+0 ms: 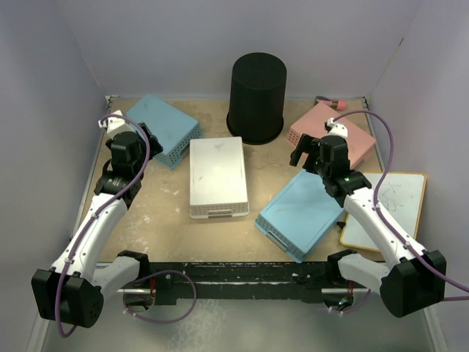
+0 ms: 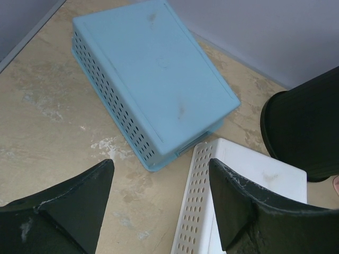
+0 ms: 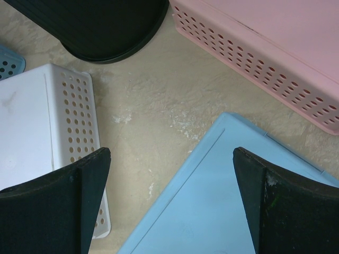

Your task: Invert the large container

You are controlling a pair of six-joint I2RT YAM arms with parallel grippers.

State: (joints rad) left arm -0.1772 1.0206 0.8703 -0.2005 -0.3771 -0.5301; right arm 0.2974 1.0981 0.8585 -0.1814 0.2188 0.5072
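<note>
Top external view showed the large container (image 1: 256, 92), a tall round black bin, standing at the upper centre of the frame against the back of the worktop (image 1: 157, 213). Its long axis ran straight up. The wider, flanged end sat on the worktop and the narrower end faced up. That upper end looked closed to me, though black on black made it hard to be sure, so I judged the bin was probably resting mouth down.

Both tools were open and gripped nothing. The left tool (image 1: 150, 139) hung at the left of the frame over an upturned blue basket (image 1: 165, 128). From there the bin lay to the right and slightly up-frame, with a white basket (image 1: 218, 176) between the two. The right tool (image 1: 304, 154) hung right of centre, above the gap between a pink basket (image 1: 333, 132) and a second blue basket (image 1: 300, 213). From that tool the bin lay up and to the left, and nothing stood in the way.

On the left wrist view, the bin's ribbed wall (image 2: 310, 132) showed only at the right edge, well off the line of the spread fingers. On the right wrist view, its base rim (image 3: 100, 26) filled the upper left, close ahead of the fingers.

I judged the right arm the nearer one. Any grip would have to come at the wall from the side, since the bin stood upright and was much wider than either tool's opening.
</note>
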